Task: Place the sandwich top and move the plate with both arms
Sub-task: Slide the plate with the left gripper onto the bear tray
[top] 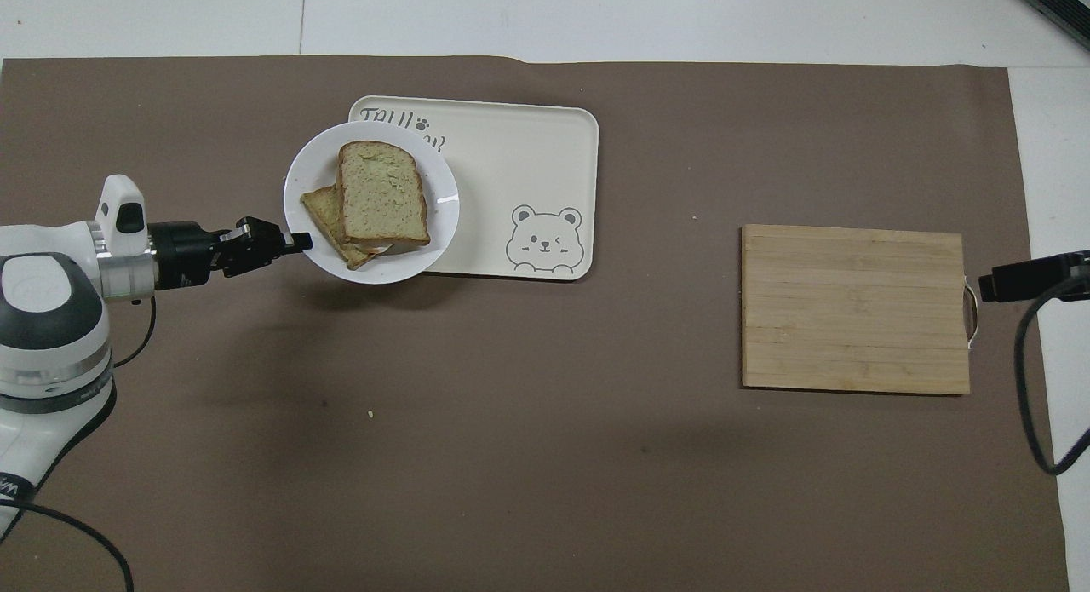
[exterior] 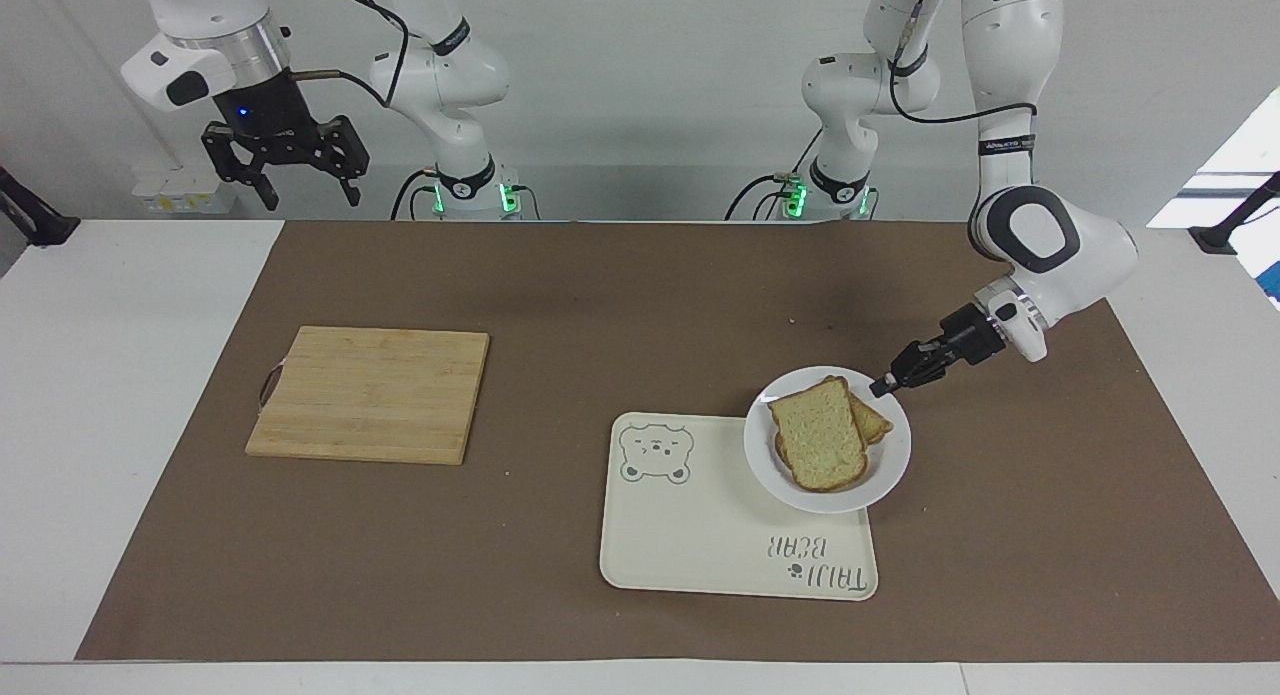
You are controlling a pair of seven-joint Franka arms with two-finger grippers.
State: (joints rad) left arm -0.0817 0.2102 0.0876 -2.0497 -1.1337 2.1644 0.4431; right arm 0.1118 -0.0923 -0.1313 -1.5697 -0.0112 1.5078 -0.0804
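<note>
- 1 plate, 2 bread slices, 1 tray, 1 cutting board, all over the counter.
- sandwich top: pale, speckled, brown crust, lying skewed on the darker slice on the plate.
- plate: round glossy white, over the tray corner at the left arm's end.
- left end effector pinched on the plate rim.
- right end effector spread wide, raised above the counter edge, waiting.

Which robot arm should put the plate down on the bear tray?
Left. Its tool already grips the rim of the plate, holding it with the sandwich top over the bear tray. The right tool waits, raised at the right arm's end of the table.
</note>
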